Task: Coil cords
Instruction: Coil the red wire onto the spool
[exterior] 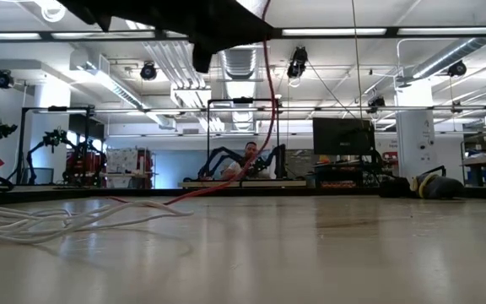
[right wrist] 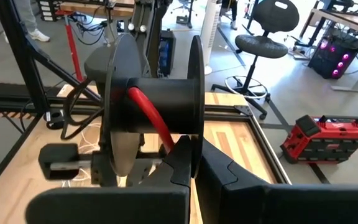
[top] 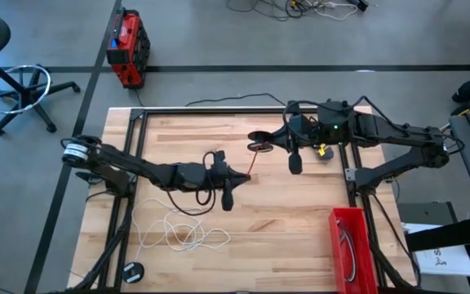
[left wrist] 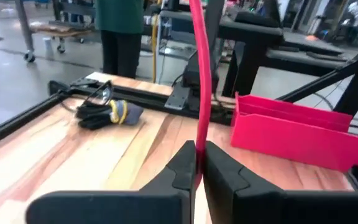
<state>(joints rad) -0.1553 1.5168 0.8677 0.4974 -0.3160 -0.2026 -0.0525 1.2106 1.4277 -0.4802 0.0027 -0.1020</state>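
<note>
A red cord (top: 252, 163) runs from my left gripper (top: 241, 175) to a black spool (top: 259, 140) held by my right gripper (top: 271, 140) above the table's middle. In the right wrist view a turn of red cord (right wrist: 146, 111) lies around the spool's hub (right wrist: 157, 102). In the low view the red cord (exterior: 268, 93) hangs down and its tail (exterior: 167, 199) lies on the table. A white cord (top: 182, 233) lies in loose loops at the near left. A small black puck (top: 134, 270) rests at the near left corner. My left gripper (left wrist: 197, 171) pinches the red cord (left wrist: 198, 140) between its two fingers, which lie across it. Beyond the fingers the cord runs on straight and taut, clear of the table. My right gripper (right wrist: 194, 165) pinches the rim of one spool flange (right wrist: 196, 140) between its two fingers. The spool is lifted clear, its axle level.
A red bin (top: 351, 245) stands at the near right with a cord inside. A black bundled cord with a yellow tie (top: 325, 151) lies at the far right, under the right arm. A black frame (top: 219, 110) edges the table. A person stands beyond the table (left wrist: 120, 25).
</note>
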